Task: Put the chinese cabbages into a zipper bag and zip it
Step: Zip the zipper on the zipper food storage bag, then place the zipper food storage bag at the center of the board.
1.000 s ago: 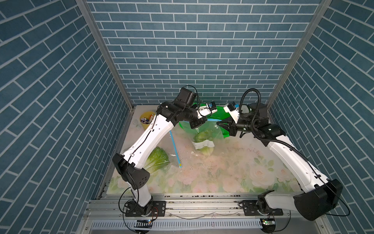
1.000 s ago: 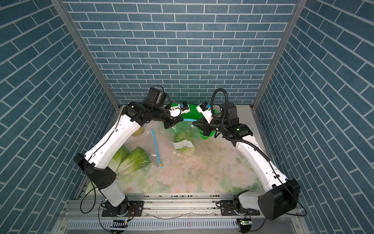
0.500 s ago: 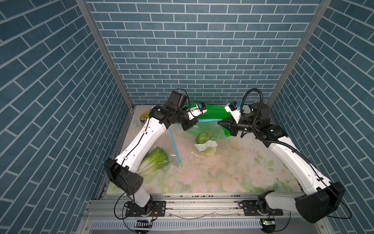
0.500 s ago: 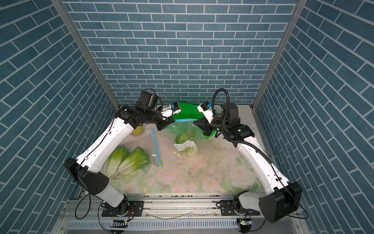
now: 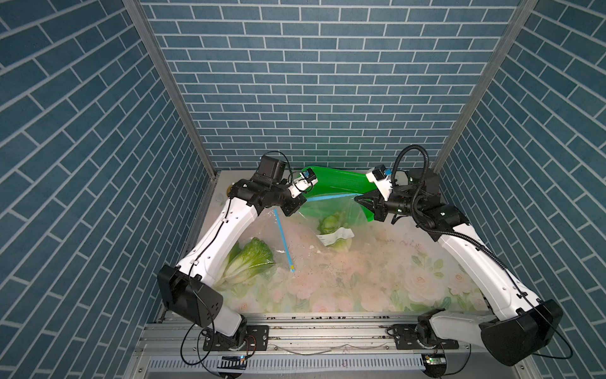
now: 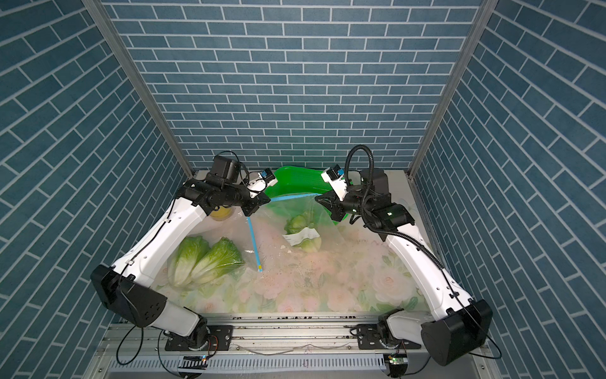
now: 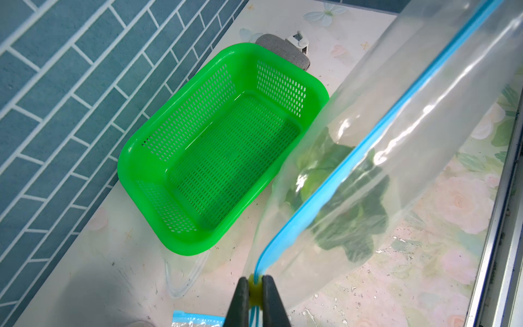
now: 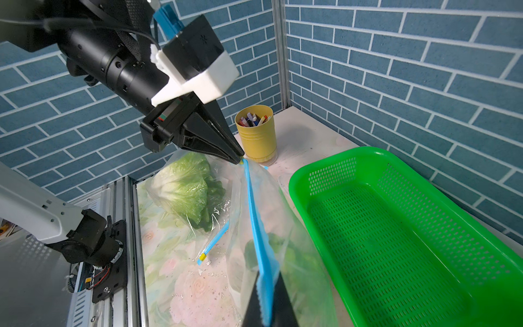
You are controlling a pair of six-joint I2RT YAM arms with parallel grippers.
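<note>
A clear zipper bag (image 5: 341, 213) hangs between my grippers at the back of the table. One chinese cabbage (image 5: 330, 223) with a white label lies inside it, also in a top view (image 6: 300, 223). My left gripper (image 7: 256, 279) is shut on the bag's yellow slider (image 7: 255, 293); both top views show that gripper (image 5: 299, 206) (image 6: 262, 201). My right gripper (image 8: 267, 280) is shut on the blue zipper strip (image 8: 256, 220) at the bag's other end (image 5: 358, 198). Two more cabbages (image 6: 188, 259) (image 6: 219, 259) lie in a second clear bag at front left.
A green mesh basket (image 7: 215, 147) stands empty against the back wall, right behind the held bag (image 5: 341, 182). A yellow cup of pens (image 8: 256, 136) sits in the back left corner. The second bag's blue zipper strip (image 5: 283, 241) lies on the flowered table.
My left gripper has slid leftward along the blue strip, away from the right gripper, and the strip between them is longer and taut. The right gripper has stayed in place.
</note>
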